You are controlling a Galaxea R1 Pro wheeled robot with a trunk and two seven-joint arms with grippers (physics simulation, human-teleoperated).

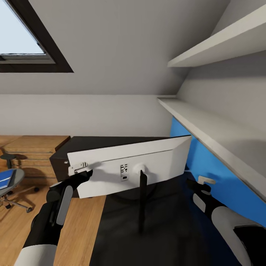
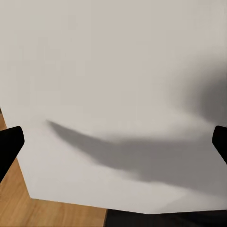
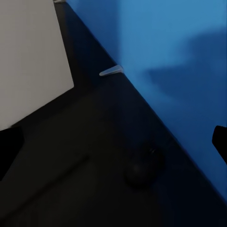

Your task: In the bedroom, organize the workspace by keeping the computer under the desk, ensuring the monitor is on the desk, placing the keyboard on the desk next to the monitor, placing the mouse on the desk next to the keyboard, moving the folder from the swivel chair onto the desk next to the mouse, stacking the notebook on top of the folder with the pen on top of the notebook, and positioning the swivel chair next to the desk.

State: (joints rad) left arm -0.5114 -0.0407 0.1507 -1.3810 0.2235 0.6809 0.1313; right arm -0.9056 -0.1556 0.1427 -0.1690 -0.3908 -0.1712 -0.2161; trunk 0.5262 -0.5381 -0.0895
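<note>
Head view: monitor (image 1: 129, 168) stands on the counter (image 1: 166, 229), pale back facing us. Left tool (image 1: 79, 169) touches its left end, grip unclear; right tool (image 1: 201, 184) spread. Steady both ends before shifting.

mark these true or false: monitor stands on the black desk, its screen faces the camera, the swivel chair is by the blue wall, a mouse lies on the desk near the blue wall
1. The monitor stands on the black desk. True.
2. Its screen faces the head camera. False: its pale back with the stem faces it.
3. The swivel chair is by the blue wall. False: it is on the wooden floor on the opposite side.
4. A mouse lies on the desk near the blue wall. True.
</note>
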